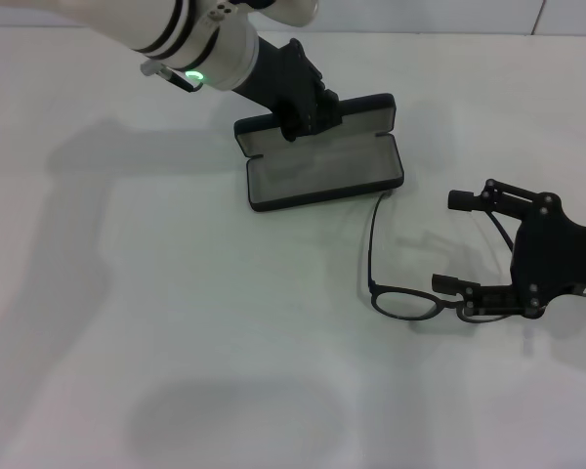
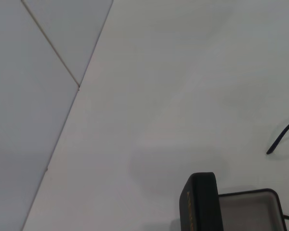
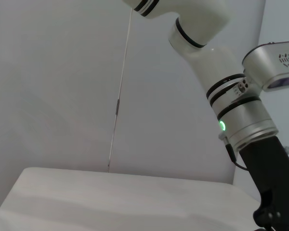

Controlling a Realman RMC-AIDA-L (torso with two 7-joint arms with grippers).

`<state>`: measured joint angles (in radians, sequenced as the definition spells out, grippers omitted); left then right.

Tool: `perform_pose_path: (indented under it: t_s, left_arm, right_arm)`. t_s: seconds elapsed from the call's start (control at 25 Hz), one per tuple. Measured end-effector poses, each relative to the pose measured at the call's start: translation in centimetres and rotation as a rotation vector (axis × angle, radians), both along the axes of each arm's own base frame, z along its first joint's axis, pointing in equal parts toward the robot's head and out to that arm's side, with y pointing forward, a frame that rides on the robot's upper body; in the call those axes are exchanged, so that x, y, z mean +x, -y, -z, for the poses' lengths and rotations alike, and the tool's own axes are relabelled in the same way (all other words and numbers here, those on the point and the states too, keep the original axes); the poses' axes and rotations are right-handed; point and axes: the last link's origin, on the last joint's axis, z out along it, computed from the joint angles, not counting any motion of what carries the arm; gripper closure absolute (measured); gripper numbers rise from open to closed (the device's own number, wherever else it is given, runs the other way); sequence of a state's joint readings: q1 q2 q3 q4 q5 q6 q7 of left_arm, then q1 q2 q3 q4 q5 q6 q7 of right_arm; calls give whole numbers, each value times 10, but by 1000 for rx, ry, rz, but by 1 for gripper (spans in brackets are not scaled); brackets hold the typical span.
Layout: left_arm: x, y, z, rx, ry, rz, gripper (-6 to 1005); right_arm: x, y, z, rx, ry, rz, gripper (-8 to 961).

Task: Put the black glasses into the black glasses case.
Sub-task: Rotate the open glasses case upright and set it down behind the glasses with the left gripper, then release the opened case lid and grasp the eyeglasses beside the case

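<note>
- Head view: the black glasses case [image 1: 322, 166] lies open on the white desk [image 1: 176, 322], toward the far edge and slightly right of centre.
- Its lid stands raised along the far side; the tray faces up, shows a grey lining and holds nothing.
- The left gripper [image 1: 306, 112] sits at the far side of the case, its black fingers closed over the top edge of the raised lid.
- A green indicator lamp [image 1: 192, 76] is lit on the left arm's wrist ring.
- The black glasses [image 1: 396, 283] rest on the desk near the right edge, on the near side of the case and outside it.
- One temple arm is unfolded and reaches toward the case; its tip lies just beside the right near corner of the tray.
- The right gripper [image 1: 454, 244] is at the right edge, its fingers spread apart; the lower finger lies at the right part of the glasses frame, and whether it touches cannot be told.
- Left wrist view: the upright lid edge of the case [image 2: 198, 202] with small orange lettering appears, with a corner of the grey-lined tray beside it; the tip of a glasses temple [image 2: 282, 138] lies apart on the desk [image 2: 173, 86].
- Right wrist view: the left arm [image 3: 231, 101] with its lit green lamp descends over the desk [image 3: 111, 202]; neither the case nor the glasses is in this view.
</note>
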<state>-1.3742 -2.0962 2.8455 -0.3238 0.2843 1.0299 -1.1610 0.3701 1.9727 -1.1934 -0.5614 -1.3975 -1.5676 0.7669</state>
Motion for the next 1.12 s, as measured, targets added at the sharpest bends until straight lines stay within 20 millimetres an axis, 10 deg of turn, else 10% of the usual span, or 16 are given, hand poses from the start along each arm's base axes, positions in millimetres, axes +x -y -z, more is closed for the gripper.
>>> perform_pose_path:
  t_s: [1.0,1.12]
  left_arm:
    - [9,16,16,-103,-3,-46,720]
    - [11,20,14,-138,23,-58,578]
  right_arm:
    - [5,5,2,-3,-3,21,151]
    - [5,5,2,-3,-4,21,158]
